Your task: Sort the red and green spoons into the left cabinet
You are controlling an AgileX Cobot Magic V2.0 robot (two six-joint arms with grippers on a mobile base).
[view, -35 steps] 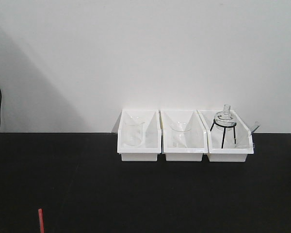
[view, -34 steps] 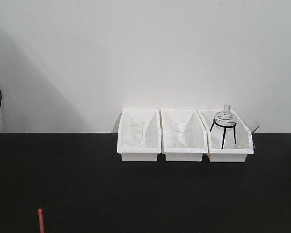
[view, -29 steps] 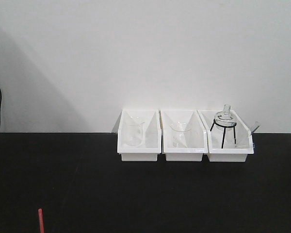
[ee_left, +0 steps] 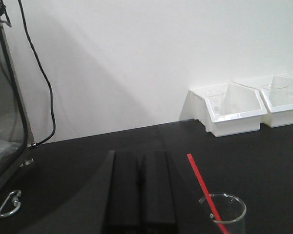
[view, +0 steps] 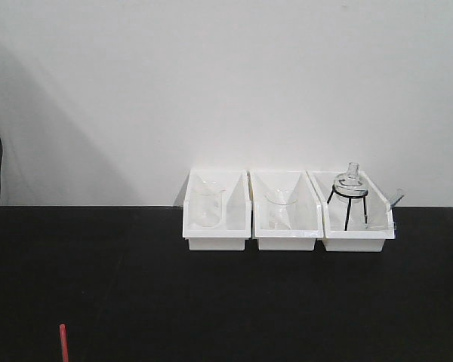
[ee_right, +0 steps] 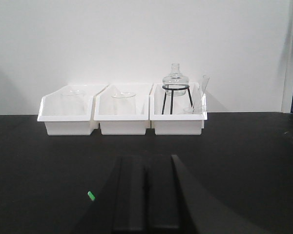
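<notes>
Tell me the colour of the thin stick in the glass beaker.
Red; the thin plastic spoon handle shows best in the left wrist view.

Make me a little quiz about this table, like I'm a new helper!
1. True or false: the red spoon stands in a beaker.
2. How many white bins are there? A two, B three, C four.
3. Fill in: the black tripod sits in the ___ bin.
Key: 1 true; 2 B; 3 right.
</notes>
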